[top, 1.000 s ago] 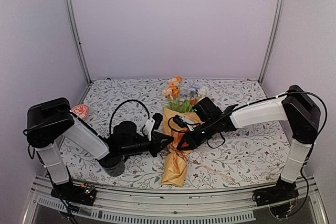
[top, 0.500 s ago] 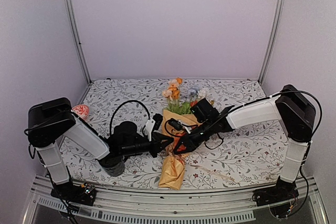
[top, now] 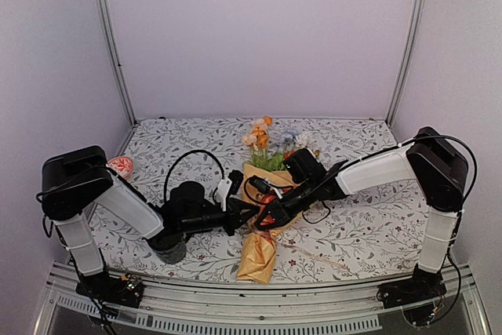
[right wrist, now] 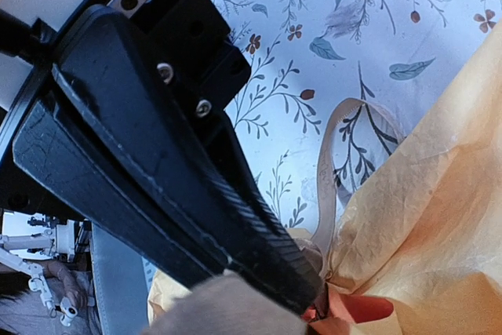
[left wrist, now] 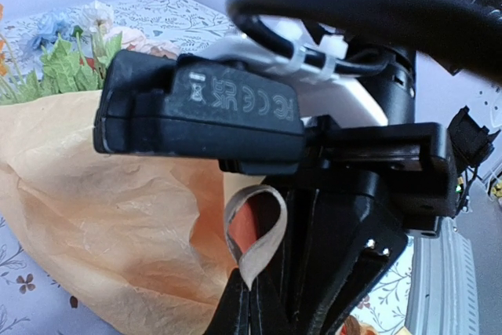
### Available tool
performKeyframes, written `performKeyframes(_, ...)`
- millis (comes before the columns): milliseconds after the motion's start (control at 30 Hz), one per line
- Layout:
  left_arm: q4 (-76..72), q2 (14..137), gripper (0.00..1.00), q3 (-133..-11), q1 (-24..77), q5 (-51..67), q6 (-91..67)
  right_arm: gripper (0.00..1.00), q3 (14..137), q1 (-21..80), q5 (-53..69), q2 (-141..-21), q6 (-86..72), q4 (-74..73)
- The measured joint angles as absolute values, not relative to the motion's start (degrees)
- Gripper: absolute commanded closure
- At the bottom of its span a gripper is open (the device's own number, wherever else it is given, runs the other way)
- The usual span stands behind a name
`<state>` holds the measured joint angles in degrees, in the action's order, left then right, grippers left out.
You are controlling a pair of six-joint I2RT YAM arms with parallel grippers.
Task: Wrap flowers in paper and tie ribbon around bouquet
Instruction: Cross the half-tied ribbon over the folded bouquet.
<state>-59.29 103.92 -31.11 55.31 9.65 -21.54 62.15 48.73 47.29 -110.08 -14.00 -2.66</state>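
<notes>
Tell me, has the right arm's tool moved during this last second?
Yes. The right tool has slid leftward across the bouquet, away from the right frame post.

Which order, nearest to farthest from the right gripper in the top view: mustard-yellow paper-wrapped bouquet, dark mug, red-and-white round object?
1. Mustard-yellow paper-wrapped bouquet, centre, directly at the right gripper.
2. Dark mug, near edge, left.
3. Red-and-white round object, far left edge.
</notes>
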Motion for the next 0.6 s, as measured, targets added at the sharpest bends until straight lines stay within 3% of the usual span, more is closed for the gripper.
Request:
performKeyframes(333,-59.27,104.22,1.00,-31.11,55.18,9.85,-21.71,0.78,62.15,48.75,47.53,-110.08,-13.39,-3.51)
performKeyframes(600,-59.29,104.29,1.00,-31.11,55.05,9.89,-21.74,0.78,62.15,48.75,48.69,-110.08,-13.02,-3.38)
